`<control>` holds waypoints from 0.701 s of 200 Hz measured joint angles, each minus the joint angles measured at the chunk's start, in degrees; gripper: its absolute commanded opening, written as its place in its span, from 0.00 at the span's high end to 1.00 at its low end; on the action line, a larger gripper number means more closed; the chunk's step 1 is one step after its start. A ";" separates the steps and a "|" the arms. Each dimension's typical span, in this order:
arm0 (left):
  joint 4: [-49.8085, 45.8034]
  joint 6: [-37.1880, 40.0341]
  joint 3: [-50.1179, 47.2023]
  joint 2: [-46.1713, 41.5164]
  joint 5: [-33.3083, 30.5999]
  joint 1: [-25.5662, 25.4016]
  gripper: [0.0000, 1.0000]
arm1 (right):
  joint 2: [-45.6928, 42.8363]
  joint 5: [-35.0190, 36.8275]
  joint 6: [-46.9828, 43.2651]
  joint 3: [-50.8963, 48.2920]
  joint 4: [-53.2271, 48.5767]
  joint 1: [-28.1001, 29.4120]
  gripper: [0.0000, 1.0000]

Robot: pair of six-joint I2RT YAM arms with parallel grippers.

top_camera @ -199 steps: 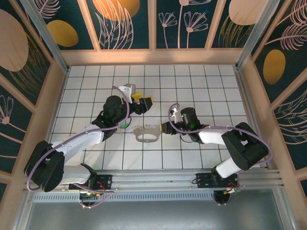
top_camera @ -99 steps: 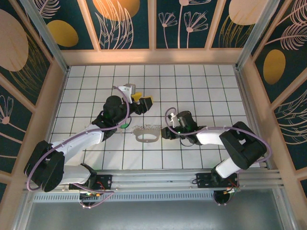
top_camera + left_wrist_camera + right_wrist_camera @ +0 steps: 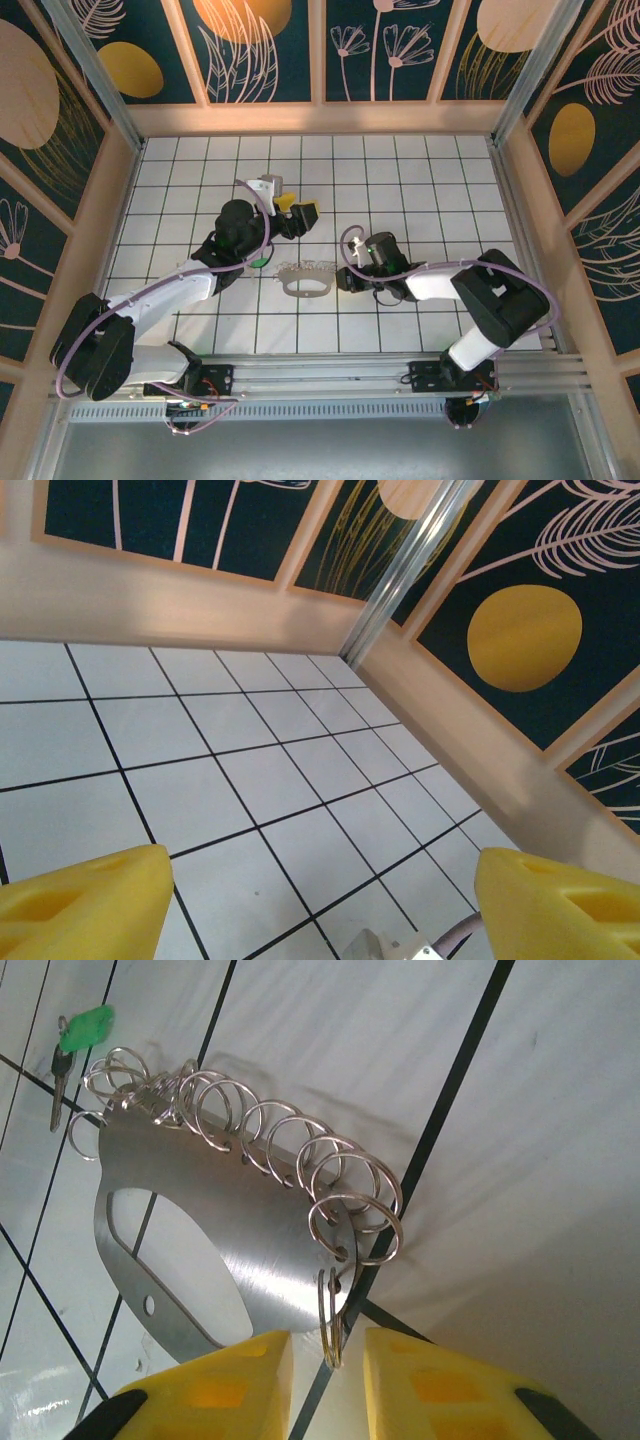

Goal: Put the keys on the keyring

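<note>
right now i'm on the set-up step: getting a hold on the keyring [image 3: 215,1235] so a key can be threaded on. no key is in either gripper yet.

on the right wrist camera the keyring reads as a flat steel oval plate with a cut-out, lying on the white tiled floor [image 3: 300,780], with a row of split rings along one edge. the right gripper [image 3: 328,1345] is down low at the near end of the plate. its yellow fingers straddle the end split ring [image 3: 330,1310], which stands on edge between them. the jaws are narrow, but i can see a sliver of gap on each side of the wire, so i judge the ring isn't pinched yet.

the green-headed key [image 3: 92,1023] lies flat on the tiles just beyond the far end of the ring row, close to the outermost loops. i can't tell whether it touches them.

the left gripper [image 3: 296,208] hovers above the floor behind the keyring. on its own camera the jaws are spread wide and nothing is between them.

next, i think the right jaws need to clamp that end ring squarely without skidding the plate. then the left arm has to drop to the green-headed key, a thin flat thing that will be awkward to pick off the tile.
</note>
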 measured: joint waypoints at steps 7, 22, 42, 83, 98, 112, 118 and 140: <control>0.00 0.00 0.00 0.00 0.02 0.00 0.21 | 0.15 0.00 -0.02 0.11 0.00 0.04 0.78; 0.00 0.00 0.00 0.00 0.00 0.00 0.21 | 0.33 0.00 -0.02 0.22 -0.02 0.09 0.80; 0.00 0.00 0.00 0.00 0.00 0.00 0.20 | 0.55 0.02 -0.09 0.26 -0.02 0.15 0.86; 0.00 0.00 0.00 0.00 0.02 0.00 0.20 | 0.76 0.13 0.15 0.31 -0.22 0.33 1.00; 0.00 0.00 0.00 0.00 0.02 0.00 0.20 | 0.76 0.24 -0.07 0.37 -0.31 0.35 1.00; 0.00 0.00 0.00 0.00 0.02 0.00 0.20 | 0.72 0.68 -0.24 0.61 -0.63 0.35 1.00; 0.00 0.00 0.00 0.00 0.02 0.00 0.20 | 0.70 0.87 -0.24 0.68 -0.66 0.35 1.00; 0.00 -0.09 -0.04 0.00 0.02 0.00 0.20 | -0.13 1.27 -0.50 0.81 -1.01 0.35 1.00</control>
